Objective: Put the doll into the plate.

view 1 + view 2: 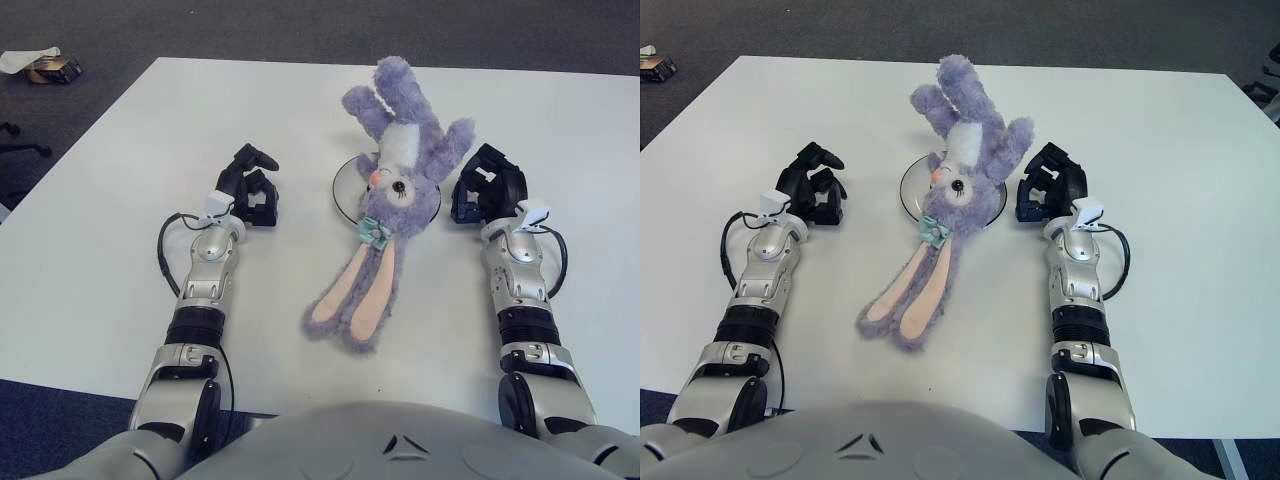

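A purple plush rabbit doll (392,170) lies upside down on the white table, head and body over a small round plate (347,190), long ears (352,292) trailing toward me onto the table, legs pointing away. My right hand (484,187) sits just right of the doll's arm, fingers curled, holding nothing. To the left of the plate is my left hand (250,186), fingers curled and empty, a clear gap from the doll.
The white table (120,270) stretches wide on all sides, with its far edge beyond the doll. On the dark carpet at the far left lie a small box and crumpled paper (40,64).
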